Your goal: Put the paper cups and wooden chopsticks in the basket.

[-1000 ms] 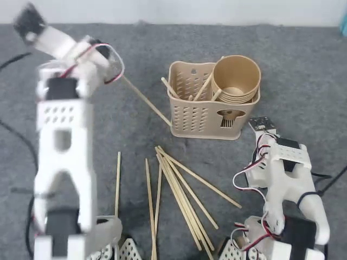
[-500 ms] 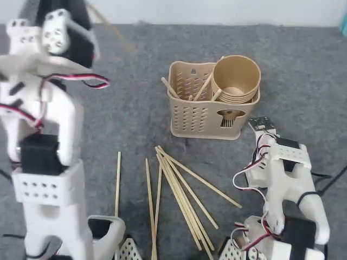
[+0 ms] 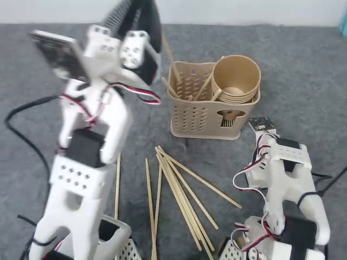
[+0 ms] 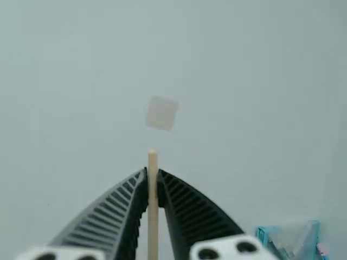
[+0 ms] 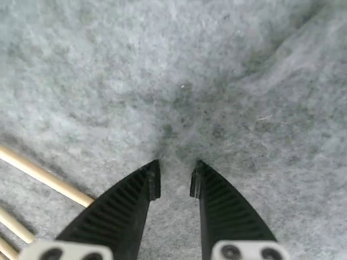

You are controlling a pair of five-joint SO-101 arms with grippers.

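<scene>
My left pincer (image 4: 152,174): squeezing one chopstick (image 4: 152,216), up near the basket (image 3: 198,116).
My right pincer (image 5: 173,176): open, empty.
Done: cups (image 3: 236,76) inside the basket.
Left to do: loose chopsticks (image 3: 179,189) on worktop (image 3: 303,65) beside basket.

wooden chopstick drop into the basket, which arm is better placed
Left. The left end effector is shut on a thin wooden chopstick, held up beside the beige perforated plastic basket. The right end effector is open and empty, low over the grey felt.

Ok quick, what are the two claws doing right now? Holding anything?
Left claw: closed on a wooden chopstick.
Right claw: open, holding nothing.
</scene>
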